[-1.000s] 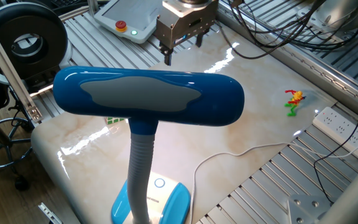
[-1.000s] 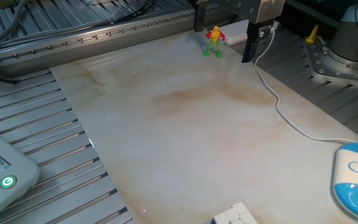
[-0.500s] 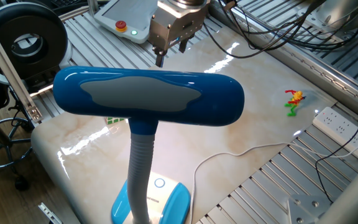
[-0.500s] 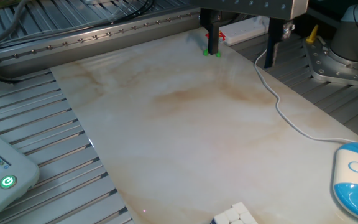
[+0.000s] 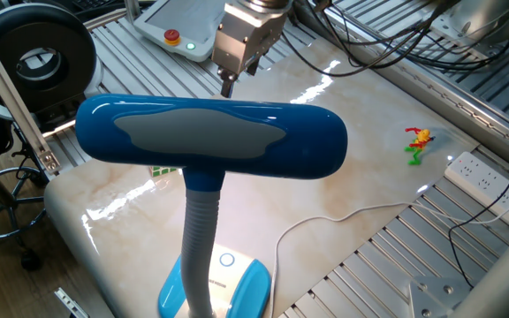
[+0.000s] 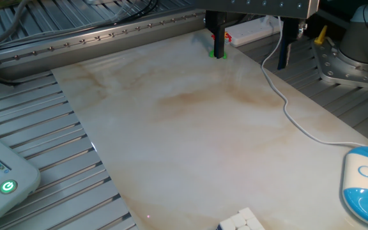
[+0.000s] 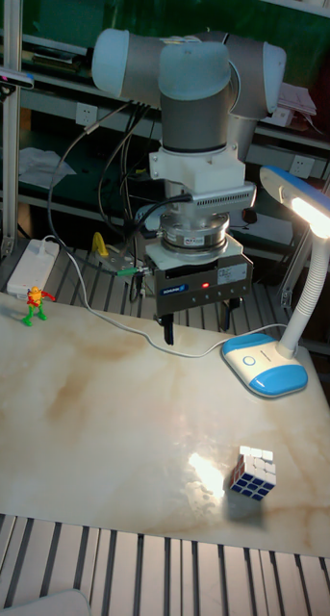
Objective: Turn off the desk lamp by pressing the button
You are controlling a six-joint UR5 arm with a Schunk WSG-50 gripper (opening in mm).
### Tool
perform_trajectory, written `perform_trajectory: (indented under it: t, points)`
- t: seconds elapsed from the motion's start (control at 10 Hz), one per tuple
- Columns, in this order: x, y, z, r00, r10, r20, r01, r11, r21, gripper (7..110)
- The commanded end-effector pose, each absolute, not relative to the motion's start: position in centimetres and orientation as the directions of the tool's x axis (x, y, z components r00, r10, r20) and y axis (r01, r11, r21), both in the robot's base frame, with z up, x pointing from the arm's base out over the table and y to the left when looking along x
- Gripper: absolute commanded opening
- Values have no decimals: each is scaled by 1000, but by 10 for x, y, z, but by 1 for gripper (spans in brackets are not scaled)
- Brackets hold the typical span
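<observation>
The desk lamp (image 5: 210,137) fills the front of one fixed view: blue head with a grey patch, white ribbed neck (image 5: 200,234), blue-and-white base (image 5: 237,287). In the tall view its head (image 7: 304,204) glows and throws a bright patch on the table. The button (image 5: 226,260) is a small white disc with a blue ring on the base, also visible as the button (image 6: 367,171) and the button (image 7: 248,362). My gripper (image 6: 252,46) hangs open above the table's far side, its two fingers wide apart and holding nothing. It is well away from the base (image 7: 266,366).
A Rubik's cube (image 7: 253,474) lies in front of the lamp base. A small toy figure (image 7: 33,303) and a power strip (image 5: 480,177) sit at the table's edge. The lamp's white cable (image 6: 292,118) crosses the marble top. A controller with a red button (image 5: 173,37) rests on the slatted surround.
The gripper has turned about its vertical axis and shifted sideways above the far end of the table; one finger now hides most of the toy. The lamp has not moved.
</observation>
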State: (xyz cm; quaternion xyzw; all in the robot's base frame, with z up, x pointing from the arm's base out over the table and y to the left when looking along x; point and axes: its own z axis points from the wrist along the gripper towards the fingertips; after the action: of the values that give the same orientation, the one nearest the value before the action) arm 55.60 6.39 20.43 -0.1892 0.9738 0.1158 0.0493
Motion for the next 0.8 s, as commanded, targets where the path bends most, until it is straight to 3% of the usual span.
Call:
perform_trajectory:
  t: [0.0,0.2,0.5,0.7]
  points:
    - [557,68,206,-874,-454,-171,-482,853,200,88]
    - [555,64,204,-829,-532,-173,-557,812,174,88]
    - [565,33,196,-686,-713,-142,-723,691,20,88]
    - [563,30,194,-669,-732,-130,-740,673,15,88]
